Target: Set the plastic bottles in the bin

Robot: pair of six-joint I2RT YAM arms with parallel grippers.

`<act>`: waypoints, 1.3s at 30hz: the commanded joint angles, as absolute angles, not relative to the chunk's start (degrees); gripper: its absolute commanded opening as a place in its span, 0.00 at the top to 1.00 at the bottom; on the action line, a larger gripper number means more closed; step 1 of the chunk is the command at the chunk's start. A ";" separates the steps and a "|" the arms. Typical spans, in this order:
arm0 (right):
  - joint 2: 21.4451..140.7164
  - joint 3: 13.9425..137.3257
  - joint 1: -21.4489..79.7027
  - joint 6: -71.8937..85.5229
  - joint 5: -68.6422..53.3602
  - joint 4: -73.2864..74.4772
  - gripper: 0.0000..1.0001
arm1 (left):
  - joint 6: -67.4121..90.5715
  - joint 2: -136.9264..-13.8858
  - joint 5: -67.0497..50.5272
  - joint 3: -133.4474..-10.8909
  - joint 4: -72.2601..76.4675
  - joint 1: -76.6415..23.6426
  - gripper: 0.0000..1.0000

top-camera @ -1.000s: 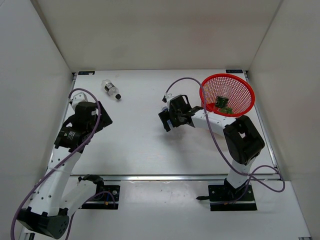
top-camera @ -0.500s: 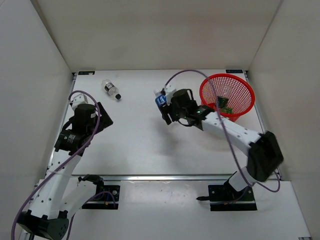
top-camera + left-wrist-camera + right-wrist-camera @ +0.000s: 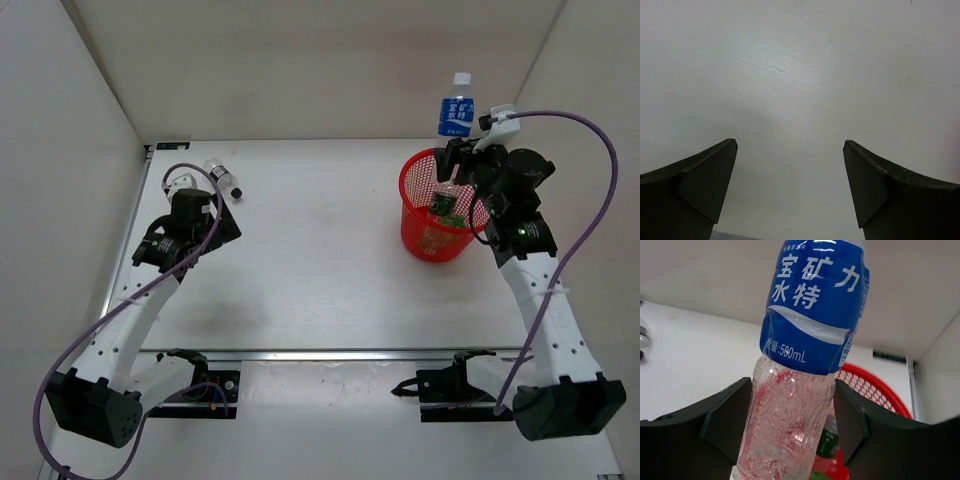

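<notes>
My right gripper (image 3: 462, 158) is shut on the lower part of the clear bottle with a blue label (image 3: 455, 113), held upright with its white cap up, over the far side of the red mesh bin (image 3: 408, 200). In the right wrist view the fingers (image 3: 725, 415) press both sides of this bottle (image 3: 812, 305), and the bin's rim (image 3: 875, 390) shows behind it. A green bottle (image 3: 445, 208) lies inside the bin. A clear bottle with a black cap (image 3: 222, 178) lies on the table at the back left. My left gripper (image 3: 205, 222) hangs open just in front of it, over bare table (image 3: 790, 142).
White walls close in the table on the left, back and right. The bin stands near the back right corner. A purple cable (image 3: 590, 200) loops out from the right arm toward the right wall.
The right gripper closed on the blue-label bottle at the table's middle, lifted it and swung it right, over the bin. The left arm moved back toward the black-capped bottle.
</notes>
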State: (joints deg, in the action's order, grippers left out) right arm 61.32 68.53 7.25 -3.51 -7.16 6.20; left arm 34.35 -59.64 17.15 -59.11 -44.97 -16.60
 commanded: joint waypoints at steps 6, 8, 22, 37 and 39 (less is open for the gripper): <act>67.06 68.20 2.90 -2.64 -4.14 9.93 0.09 | 35.15 -67.92 20.39 -66.17 -41.05 -14.16 0.01; 66.36 67.42 3.51 -2.47 -4.30 9.49 0.01 | 35.42 -71.17 19.60 -67.84 -40.17 -12.67 0.01; 58.36 71.81 10.01 1.05 -8.27 12.56 0.01 | 33.66 -112.98 19.33 -104.56 -43.06 -6.16 0.01; 59.94 75.14 8.88 -1.49 -6.58 10.20 0.01 | 40.43 -139.64 14.51 -135.51 -49.74 0.00 0.02; 60.73 75.58 7.92 -1.75 -7.11 10.72 0.01 | 39.73 -142.37 14.59 -138.41 -50.53 -0.09 0.01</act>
State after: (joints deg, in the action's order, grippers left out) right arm 59.99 72.60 9.23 -1.63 -5.21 13.26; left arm 39.22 -141.47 15.90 -133.82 -48.77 0.27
